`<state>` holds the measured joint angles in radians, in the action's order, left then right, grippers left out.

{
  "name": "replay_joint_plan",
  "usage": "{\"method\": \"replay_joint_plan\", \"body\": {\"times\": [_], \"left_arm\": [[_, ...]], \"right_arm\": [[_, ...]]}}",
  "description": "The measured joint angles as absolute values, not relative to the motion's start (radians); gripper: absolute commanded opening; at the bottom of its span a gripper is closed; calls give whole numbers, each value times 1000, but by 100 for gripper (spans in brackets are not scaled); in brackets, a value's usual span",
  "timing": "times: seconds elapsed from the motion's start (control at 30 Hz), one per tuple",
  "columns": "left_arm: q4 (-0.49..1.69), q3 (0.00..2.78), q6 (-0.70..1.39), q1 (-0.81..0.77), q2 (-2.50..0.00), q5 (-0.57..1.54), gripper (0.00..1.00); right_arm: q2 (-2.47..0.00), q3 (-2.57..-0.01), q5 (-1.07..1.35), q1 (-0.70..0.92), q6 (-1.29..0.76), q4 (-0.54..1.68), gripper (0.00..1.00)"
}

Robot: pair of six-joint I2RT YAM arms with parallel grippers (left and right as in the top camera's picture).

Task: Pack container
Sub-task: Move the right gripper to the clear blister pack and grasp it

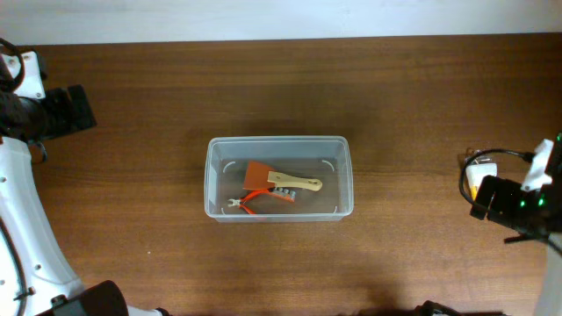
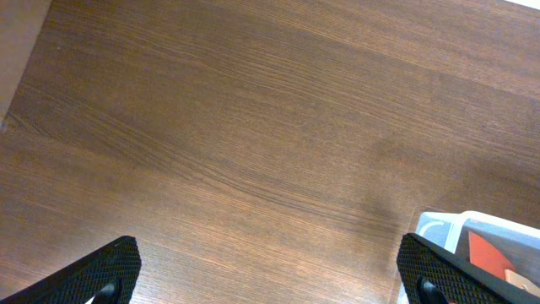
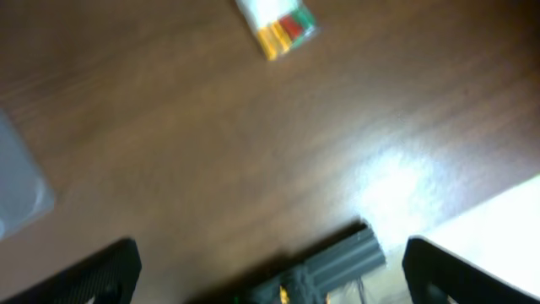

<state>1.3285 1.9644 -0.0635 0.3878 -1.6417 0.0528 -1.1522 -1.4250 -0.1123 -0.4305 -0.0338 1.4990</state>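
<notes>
- The left arm (image 1: 22, 219), white with a black end, stands at the far left edge of the table (image 1: 421, 96), well apart from everything else on it.
- The left gripper (image 2: 268, 249) hangs over bare wood. Its two black fingers (image 2: 101, 274) are spread wide, one at each lower corner of the left wrist view, with nothing between them.
- A rounded corner of the container shows at the lower right of that wrist view, just beside the right-hand finger, with something orange inside it.
- The container (image 1: 279, 141) sits upright at the middle of the table, its long sides running left to right, with no lid on it.
- A scraper (image 1: 263, 177) with an orange blade and a pale wooden handle lies flat on the container's floor.
- Just in front of the scraper lies a small tool with orange handles and a metal tip, likely pliers (image 1: 248, 204). A few small grey bits lie between the two, too small to name.
- A small clear packet (image 3: 276, 25) with yellow, red and green pieces lies on the wood well to the right of the container, near the right arm.
- The right arm (image 1: 518, 197) is at the far right edge of the table.
- The right gripper (image 3: 272, 249) is over bare wood. Its view is blurred, but the fingers (image 3: 472, 274) are plainly spread apart and hold nothing.
</notes>
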Motion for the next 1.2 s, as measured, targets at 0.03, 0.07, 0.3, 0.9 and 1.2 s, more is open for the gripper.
{"method": "replay_joint_plan", "body": {"times": [0.03,0.07,0.3,0.9,1.2], "left_arm": [[1328,1964,-64,388,-1642,53,99],[1328,1964,-64,388,-1642,53,99],[1328,1964,-64,388,-1642,53,99],[1324,1964,-64,388,-1642,53,99],[1324,1964,-64,388,-1642,53,99]], "right_arm": [[-1142,-1388,-114,-448,-37,1447,99],[-1142,-1354,-117,-466,-40,1393,99],[-1359,-1313,-96,-587,42,1194,99],[-1830,-1390,-86,-498,400,903,99],[-1942,-1395,-86,-501,447,873,99]]}}
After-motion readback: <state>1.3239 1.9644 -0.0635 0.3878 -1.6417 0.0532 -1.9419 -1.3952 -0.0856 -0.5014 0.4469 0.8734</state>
